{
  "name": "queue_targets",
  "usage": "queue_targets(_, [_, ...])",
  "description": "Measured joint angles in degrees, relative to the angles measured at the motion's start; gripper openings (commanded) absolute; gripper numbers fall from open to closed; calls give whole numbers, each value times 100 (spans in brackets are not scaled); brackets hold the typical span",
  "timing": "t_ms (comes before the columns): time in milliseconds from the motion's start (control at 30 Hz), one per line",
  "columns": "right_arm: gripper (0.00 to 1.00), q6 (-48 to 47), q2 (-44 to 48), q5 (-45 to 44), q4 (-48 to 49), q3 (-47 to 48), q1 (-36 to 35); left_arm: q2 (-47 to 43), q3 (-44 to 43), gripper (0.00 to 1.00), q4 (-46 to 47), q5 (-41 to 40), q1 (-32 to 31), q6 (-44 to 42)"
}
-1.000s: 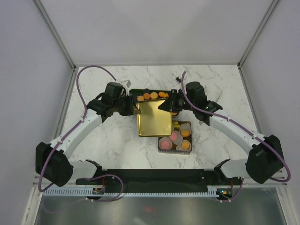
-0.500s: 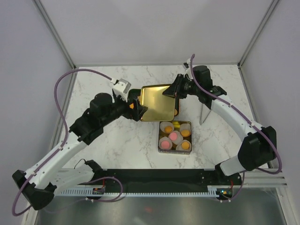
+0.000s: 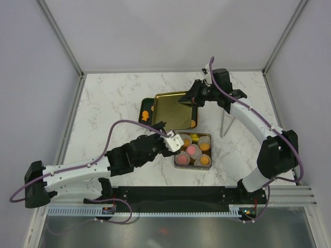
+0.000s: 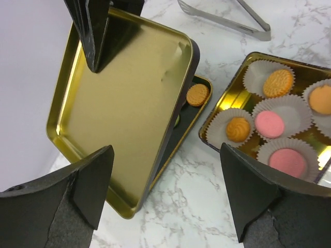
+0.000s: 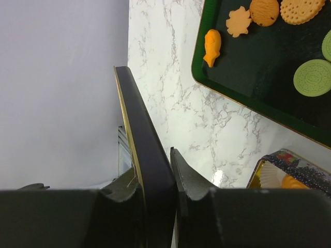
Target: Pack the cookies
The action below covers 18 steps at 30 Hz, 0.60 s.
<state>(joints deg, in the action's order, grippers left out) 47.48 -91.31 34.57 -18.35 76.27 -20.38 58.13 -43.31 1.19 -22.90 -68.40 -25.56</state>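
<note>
The work surface is a white marble-patterned table, enclosed on the left, far and right sides by plain pale grey wall panels. Metal posts join the panels at the far corners. Lighting is even and diffuse.

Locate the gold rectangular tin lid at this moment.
In the top view the lid stands tilted over the dark green cookie tray at mid-table, its far right edge pinched by the right gripper.

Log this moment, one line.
right hand: shut on lid | lid: tilted over tray | left hand: open | cookies: in tin, tray
</note>
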Motion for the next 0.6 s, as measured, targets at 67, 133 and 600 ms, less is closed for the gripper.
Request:
queue_targets(67, [0,55,0,22,7,39,0,66,142,91,310,-85,-50,-455])
queue_targets(133, [0,96,0,44,13,50,0,109,251,91,634,-138,-66,-802])
queue_targets(600, [0,339,273,59,-11,-17,0,1624,699,67,4129,-1156,-83,-3418])
